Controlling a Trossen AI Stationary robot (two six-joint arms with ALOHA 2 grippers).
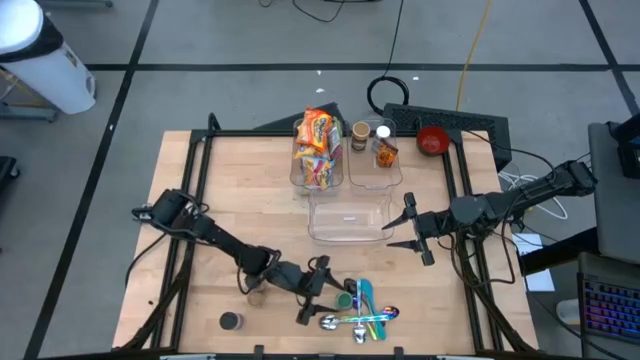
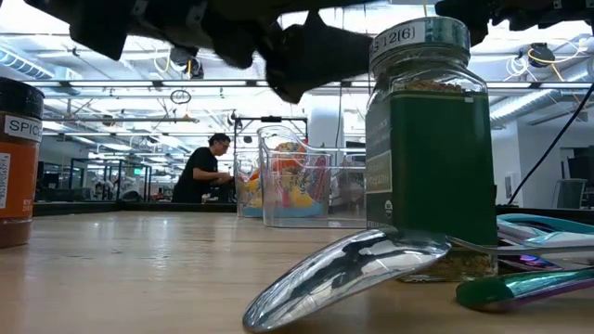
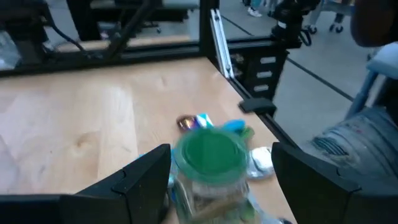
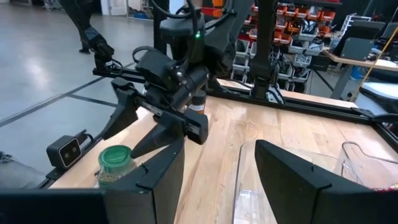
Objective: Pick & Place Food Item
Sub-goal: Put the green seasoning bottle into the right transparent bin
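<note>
Overhead cam looks straight down on the whole table (image 1: 250, 200), the low one sits right at tabletop level jammed up against the green-lidded jar (image 2: 429, 139), and both wrist cams peer past their own fingers at that same jar (image 3: 210, 163) (image 4: 115, 163) from opposite sides.

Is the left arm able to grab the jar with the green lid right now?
Probably yes: the left gripper is open, its fingers either side of the green-lidded jar, with nothing between them.
</note>
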